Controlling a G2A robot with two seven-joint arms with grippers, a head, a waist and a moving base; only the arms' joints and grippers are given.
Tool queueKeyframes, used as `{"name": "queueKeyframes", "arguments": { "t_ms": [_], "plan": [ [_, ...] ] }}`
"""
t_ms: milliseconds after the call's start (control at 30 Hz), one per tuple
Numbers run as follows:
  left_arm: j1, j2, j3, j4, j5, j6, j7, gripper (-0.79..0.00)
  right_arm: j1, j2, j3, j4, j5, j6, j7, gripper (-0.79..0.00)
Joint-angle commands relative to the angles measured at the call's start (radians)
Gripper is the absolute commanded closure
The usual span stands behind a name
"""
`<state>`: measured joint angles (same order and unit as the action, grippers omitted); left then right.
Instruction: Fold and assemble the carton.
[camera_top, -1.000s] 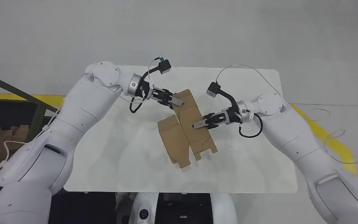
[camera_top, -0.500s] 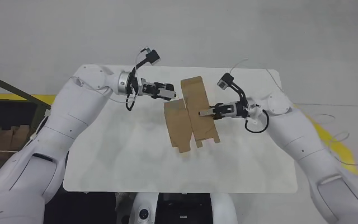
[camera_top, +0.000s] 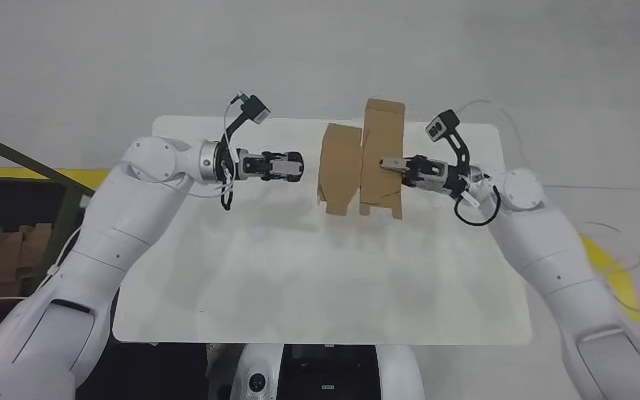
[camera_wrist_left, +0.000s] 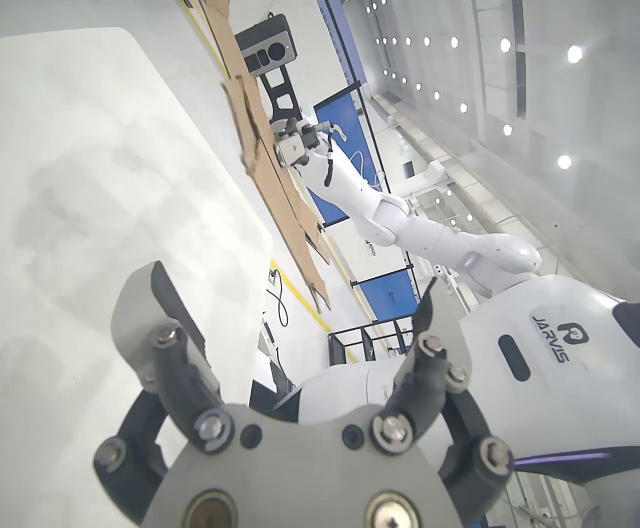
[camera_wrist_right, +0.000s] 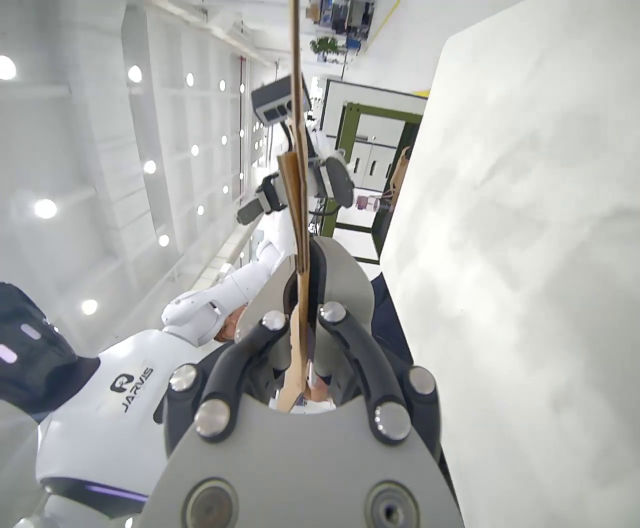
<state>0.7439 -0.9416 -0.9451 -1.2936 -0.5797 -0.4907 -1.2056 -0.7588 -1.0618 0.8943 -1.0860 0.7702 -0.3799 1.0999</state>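
Over the left half of the white tabletop (camera_top: 300, 290), the left tool (camera_top: 296, 166) hangs with its fingers (camera_wrist_left: 170, 305) spread wide and nothing between them, pointing at the carton (camera_top: 360, 160) but apart from it. Toward the middle, the flattened brown carton is held up off the tabletop, above its far part, and the right tool (camera_top: 390, 163) is clenched on the carton's right panel.

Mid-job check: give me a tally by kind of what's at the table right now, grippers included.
carton: 1
grippers: 2, the left gripper open, the right gripper shut on the carton
table: 1
Total: 4
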Motion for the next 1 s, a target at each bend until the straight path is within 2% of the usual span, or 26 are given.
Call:
{"name": "queueKeyframes", "arguments": {
  "t_ms": [0,233,400,600,700,733,767,967],
  "plan": [
    [0.011,-0.003,0.003,-0.023,0.0,0.012,0.018,-0.785,-0.029,0.011,0.027,-0.048,-0.038,0.042,-0.068,0.0],
    [0.0,-0.031,0.062,-0.045,0.034,0.028,0.07,-0.785,-0.133,0.041,0.117,-0.185,-0.117,0.145,-0.205,0.0],
    [-0.027,-0.061,0.111,-0.006,0.066,0.041,0.153,-0.785,-0.194,0.049,0.164,-0.237,-0.104,0.157,-0.252,0.0],
    [-0.051,-0.092,0.15,0.024,0.084,0.035,0.211,-0.785,-0.219,0.047,0.187,-0.253,-0.1,0.179,-0.286,0.0],
    [-0.061,-0.106,0.166,0.033,0.09,0.024,0.215,-0.603,-0.215,0.042,0.185,-0.242,-0.097,0.18,-0.289,0.0],
    [-0.064,-0.11,0.17,0.036,0.091,0.023,0.216,-0.493,-0.213,0.039,0.184,-0.235,-0.094,0.181,-0.295,0.0],
    [-0.067,-0.113,0.174,0.039,0.091,0.023,0.212,-0.419,-0.211,0.037,0.184,-0.23,-0.09,0.179,-0.301,0.0],
    [-0.079,-0.128,0.176,0.073,0.074,0.022,0.195,-0.345,-0.204,0.027,0.186,-0.214,-0.089,0.169,-0.317,0.0]
  ]
}}
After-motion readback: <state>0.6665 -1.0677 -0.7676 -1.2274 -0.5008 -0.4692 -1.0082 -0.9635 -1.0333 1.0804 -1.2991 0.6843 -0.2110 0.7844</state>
